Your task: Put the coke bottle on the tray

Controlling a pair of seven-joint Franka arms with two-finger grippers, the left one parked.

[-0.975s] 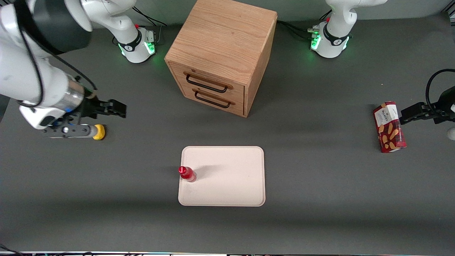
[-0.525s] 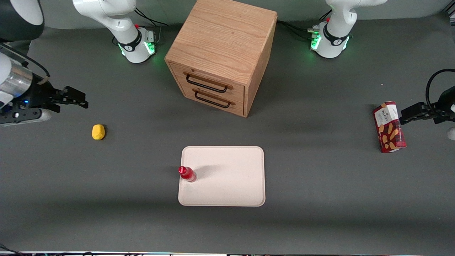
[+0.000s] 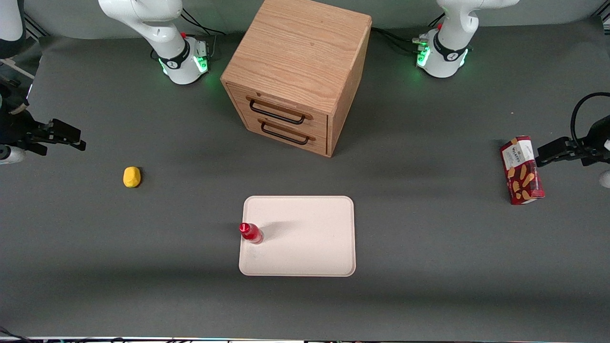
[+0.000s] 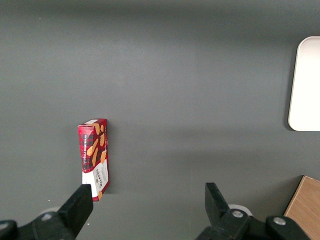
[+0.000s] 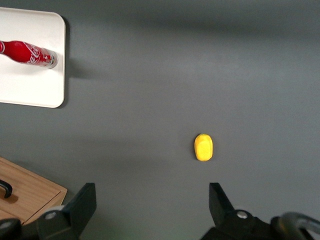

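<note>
Standing upright on tray point(image 3: 305, 247) edge: coke bottle point(image 3: 250, 233); keeping gripper point(image 3: 62, 136), fingers spread and empty, well apart, avoiding knocks.

We see a dark grey matte table point(image 3: 429, 247) carrying a wooden two-drawer cabinet point(image 3: 298, 71), a flat cream rectangular tray point(image 3: 305, 243), a small yellow lump point(image 3: 131, 176) toward the working arm's end, and a red biscuit box point(image 3: 521, 169) toward the parked arm's end.

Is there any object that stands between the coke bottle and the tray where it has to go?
No. The coke bottle already stands upright on the tray, close to its rim on the working arm's side. The hand is open, holds nothing, and hangs at the working arm's end of the table.
</note>
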